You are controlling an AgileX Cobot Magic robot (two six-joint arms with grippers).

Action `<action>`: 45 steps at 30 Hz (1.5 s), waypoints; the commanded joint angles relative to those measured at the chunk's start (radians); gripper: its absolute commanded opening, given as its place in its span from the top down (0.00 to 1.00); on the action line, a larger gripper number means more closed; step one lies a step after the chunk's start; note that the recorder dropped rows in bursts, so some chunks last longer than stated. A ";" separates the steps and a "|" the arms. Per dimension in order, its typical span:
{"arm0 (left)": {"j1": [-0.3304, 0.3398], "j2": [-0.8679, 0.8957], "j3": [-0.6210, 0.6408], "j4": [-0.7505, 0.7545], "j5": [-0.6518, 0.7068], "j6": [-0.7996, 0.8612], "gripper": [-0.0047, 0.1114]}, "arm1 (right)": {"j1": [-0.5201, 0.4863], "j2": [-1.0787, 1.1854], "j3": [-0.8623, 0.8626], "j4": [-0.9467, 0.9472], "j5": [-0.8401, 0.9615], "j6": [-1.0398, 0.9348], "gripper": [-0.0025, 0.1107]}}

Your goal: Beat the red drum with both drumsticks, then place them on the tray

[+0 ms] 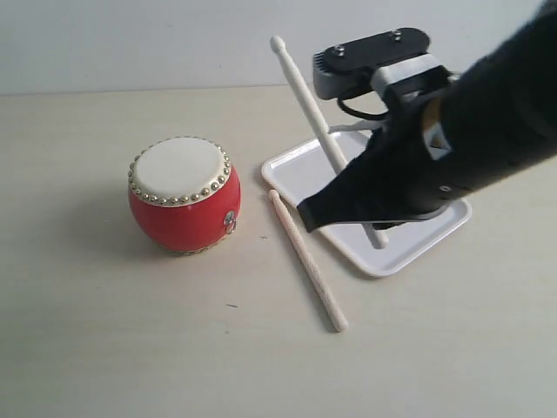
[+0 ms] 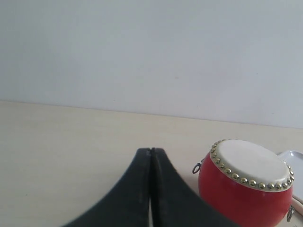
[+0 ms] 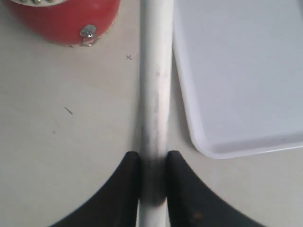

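Observation:
The red drum (image 1: pixel 183 196) stands upright on the table, left of the white tray (image 1: pixel 300 170). One drumstick (image 1: pixel 306 259) lies flat on the table between drum and tray. My right gripper (image 1: pixel 318 212) hangs over the tray's near-left part, shut on the second drumstick (image 1: pixel 305 96), whose rounded tip points up and back. In the right wrist view that drumstick (image 3: pixel 154 85) runs between the fingers of the right gripper (image 3: pixel 153 156), with the drum (image 3: pixel 61 19) and tray (image 3: pixel 236 71) on either side. My left gripper (image 2: pixel 151 150) is shut and empty, well above the table.
The pale wooden table (image 1: pixel 104 331) stretches to the front and left of the drum. A plain light wall (image 1: pixel 130 43) closes the back. My right arm (image 1: pixel 496 113) covers much of the tray's far right side.

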 commanded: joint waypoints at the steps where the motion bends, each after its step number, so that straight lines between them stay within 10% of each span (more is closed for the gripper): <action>1: 0.002 -0.008 0.003 0.002 -0.002 -0.005 0.96 | 0.003 -0.154 0.131 -0.013 -0.123 -0.011 0.98; 33: 0.002 -0.008 0.003 0.002 -0.002 -0.005 0.96 | 0.003 -0.278 0.202 -0.157 -0.272 -0.039 0.98; 45: 0.002 -0.008 0.003 -0.007 -0.089 -0.251 0.96 | 0.003 -0.276 0.202 -0.171 -0.327 -0.005 0.98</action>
